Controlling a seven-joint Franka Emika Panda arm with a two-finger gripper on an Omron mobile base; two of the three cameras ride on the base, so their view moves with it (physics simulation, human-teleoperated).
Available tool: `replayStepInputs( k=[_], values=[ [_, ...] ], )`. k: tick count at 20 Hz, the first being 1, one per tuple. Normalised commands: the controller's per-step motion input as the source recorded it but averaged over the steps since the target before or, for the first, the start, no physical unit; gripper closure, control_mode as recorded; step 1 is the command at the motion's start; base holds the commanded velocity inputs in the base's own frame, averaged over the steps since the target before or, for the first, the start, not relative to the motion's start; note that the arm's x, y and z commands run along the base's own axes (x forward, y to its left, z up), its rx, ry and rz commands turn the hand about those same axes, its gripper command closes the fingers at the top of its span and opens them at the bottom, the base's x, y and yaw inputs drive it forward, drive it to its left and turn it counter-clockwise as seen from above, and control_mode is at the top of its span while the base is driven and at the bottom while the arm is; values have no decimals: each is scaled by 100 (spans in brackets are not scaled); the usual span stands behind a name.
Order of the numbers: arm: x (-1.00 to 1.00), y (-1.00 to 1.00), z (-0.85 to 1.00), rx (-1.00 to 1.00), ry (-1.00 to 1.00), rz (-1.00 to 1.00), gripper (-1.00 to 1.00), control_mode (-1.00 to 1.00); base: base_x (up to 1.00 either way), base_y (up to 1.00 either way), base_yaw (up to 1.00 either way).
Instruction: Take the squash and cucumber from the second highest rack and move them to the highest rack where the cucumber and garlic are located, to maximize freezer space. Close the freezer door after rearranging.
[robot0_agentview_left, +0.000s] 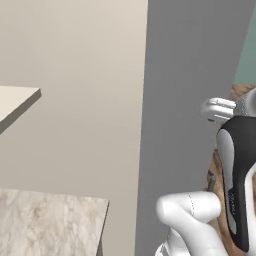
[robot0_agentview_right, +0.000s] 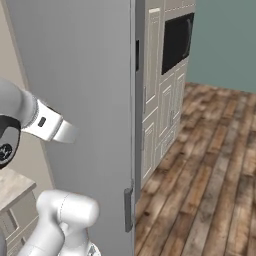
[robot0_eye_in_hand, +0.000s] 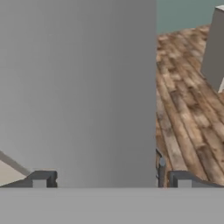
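Right at the bottom of my hand view I have the gripper (robot0_eye_in_hand: 111, 179), its two dark fingertips (robot0_eye_in_hand: 41, 179) set wide apart with nothing between them. Directly ahead of them stands a broad flat grey panel, which I take for the outer face of the freezer door (robot0_eye_in_hand: 78, 87); it spans the gap between the fingers and runs on past the left one. Its right edge falls just inside the right fingertip, and a short grey bar handle (robot0_eye_in_hand: 162, 168) shows at that edge, low down, just beside that tip. I cannot tell whether the fingers touch the panel or stand just off it.

From the right base view I see the same grey door (robot0_agentview_right: 85, 100) as a tall slab close in front of the arm, its edge toward the room, with the handle (robot0_agentview_right: 128, 210) low on that edge. Behind it run pale panelled cabinets (robot0_agentview_right: 160, 115) with a dark wall oven (robot0_agentview_right: 177, 42) set into them. Wooden floor (robot0_agentview_right: 215, 165) stretches to the right, up to a teal wall (robot0_agentview_right: 225, 40).

From the left base view the door (robot0_agentview_left: 185, 125) rises beside a beige wall (robot0_agentview_left: 75, 100), with a marbled countertop (robot0_agentview_left: 45, 220) at lower left and a pale shelf (robot0_agentview_left: 15, 100) above it.

The freezer's inside, its racks and the vegetables are hidden from me.
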Motion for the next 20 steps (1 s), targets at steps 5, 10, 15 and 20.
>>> replayStepInputs(
  k=[5, 10, 15, 20],
  values=[
    [36, 4, -34, 0, 0, 43, -100, -100, 0, 0, 0],
    [68, 10, -29, 0, 0, 43, -100, -100, 0, 0, 0],
    [62, 34, -32, 0, 0, 16, -100, -100, 0, 0, 0],
    [65, 28, -36, 0, 0, 5, -100, -100, 0, 0, 0]
  ],
)
